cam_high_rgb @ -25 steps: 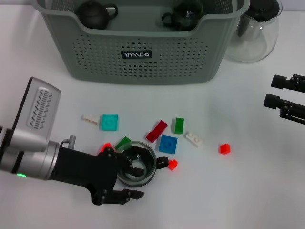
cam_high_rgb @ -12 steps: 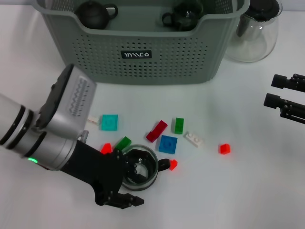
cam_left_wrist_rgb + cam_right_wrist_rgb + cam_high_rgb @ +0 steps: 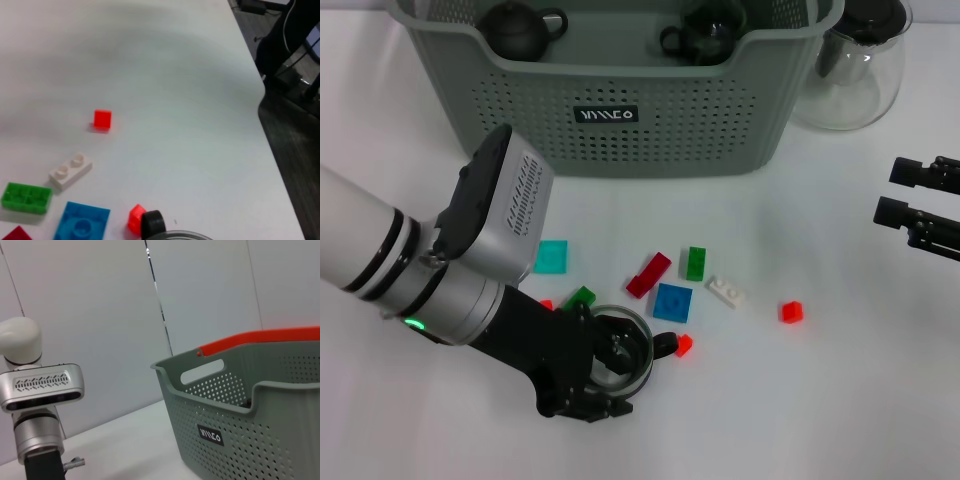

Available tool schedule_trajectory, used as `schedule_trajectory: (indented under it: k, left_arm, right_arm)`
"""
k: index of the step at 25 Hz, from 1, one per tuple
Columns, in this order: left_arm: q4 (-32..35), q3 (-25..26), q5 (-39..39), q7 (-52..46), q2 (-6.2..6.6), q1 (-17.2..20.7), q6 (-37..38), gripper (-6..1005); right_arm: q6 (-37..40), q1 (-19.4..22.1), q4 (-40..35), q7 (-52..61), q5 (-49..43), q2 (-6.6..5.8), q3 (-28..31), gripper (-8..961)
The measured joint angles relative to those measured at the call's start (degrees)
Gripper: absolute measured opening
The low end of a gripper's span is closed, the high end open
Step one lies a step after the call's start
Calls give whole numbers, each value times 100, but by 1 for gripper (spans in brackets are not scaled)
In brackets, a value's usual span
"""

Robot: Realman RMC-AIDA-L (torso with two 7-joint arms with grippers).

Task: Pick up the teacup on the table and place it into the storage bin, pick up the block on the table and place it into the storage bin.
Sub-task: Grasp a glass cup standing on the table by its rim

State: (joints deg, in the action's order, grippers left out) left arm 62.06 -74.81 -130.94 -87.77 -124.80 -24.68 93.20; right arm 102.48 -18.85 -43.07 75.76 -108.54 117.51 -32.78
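Between the left gripper's jaws sits the teacup.

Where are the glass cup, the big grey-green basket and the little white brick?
teacup (image 3: 638, 352), head view, its glass rim on the right.
storage bin (image 3: 620, 140), head view, its perforated front wall.
white brick (image 3: 70, 171), left wrist view, its studded top.

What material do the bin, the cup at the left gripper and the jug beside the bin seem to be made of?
Bin: likely moulded plastic, matte grey-green, with rows of punched holes.
Cup, at the left gripper: apparently glass, its clear rim showing the table through it.
Jug: seemingly clear glass, glossy with highlights, under a dark lid.
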Motion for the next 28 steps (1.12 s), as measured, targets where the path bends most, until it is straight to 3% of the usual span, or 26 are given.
schedule_trajectory:
  k: [9,17,24,28]
  left_arm:
    - [135,118,-28,-43,0,-2,-73,337]
    - [34,-216,-10,-59,0,-9,-211,322]
    - [344,-220,-347,-1177,0,-51,-317,218]
    - [504,-233,-481,-1293,0,-43,-241,167]
  right_arm:
    - [0,-10,3,0,-7,-5,-10,612]
    - [7,-13,10,0,-10,-9,-24,612]
    - [16,-14,9,0,-10,-9,-7,612]
    - [24,-20,9,0,-10,-10,-9,612]
